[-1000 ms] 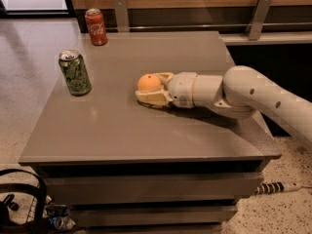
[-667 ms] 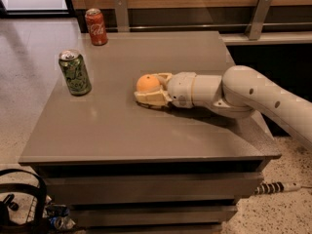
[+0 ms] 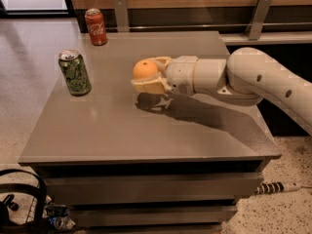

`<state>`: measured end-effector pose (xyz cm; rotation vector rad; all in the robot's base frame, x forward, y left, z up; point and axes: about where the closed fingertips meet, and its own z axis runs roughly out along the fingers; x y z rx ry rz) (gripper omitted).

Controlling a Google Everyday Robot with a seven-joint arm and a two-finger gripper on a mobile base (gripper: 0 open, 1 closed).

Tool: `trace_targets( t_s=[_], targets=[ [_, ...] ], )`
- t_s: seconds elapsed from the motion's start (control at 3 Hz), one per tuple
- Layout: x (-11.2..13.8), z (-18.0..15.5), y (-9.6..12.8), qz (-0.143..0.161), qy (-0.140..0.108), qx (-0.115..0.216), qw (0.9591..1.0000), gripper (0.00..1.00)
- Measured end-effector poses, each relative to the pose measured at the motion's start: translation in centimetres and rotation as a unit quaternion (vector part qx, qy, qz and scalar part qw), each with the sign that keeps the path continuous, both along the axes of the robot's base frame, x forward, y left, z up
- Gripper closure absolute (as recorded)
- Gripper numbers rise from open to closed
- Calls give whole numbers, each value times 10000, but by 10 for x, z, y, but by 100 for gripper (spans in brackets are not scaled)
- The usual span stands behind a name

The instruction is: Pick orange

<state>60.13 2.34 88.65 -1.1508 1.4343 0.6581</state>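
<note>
The orange (image 3: 145,69) is a small round orange fruit held between the cream fingers of my gripper (image 3: 147,74). The gripper reaches in from the right on a white arm (image 3: 253,77). It is shut on the orange and holds it a little above the grey table (image 3: 122,130), with a shadow on the tabletop below it.
A green soda can (image 3: 74,72) stands on the table's left side. A red soda can (image 3: 96,27) stands at the far left corner. A wooden wall with metal brackets (image 3: 258,14) runs behind the table. A black basket (image 3: 19,208) sits on the floor at the lower left.
The gripper has lifted the orange off the tabletop; a shadow now shows beneath it. The cans have not moved.
</note>
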Motion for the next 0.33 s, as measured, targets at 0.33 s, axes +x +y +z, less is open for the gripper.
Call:
trace_targets(
  t_s=[0.33],
  targets=[
    [-9, 30, 8, 162, -488, -130, 9986, 100]
  ],
)
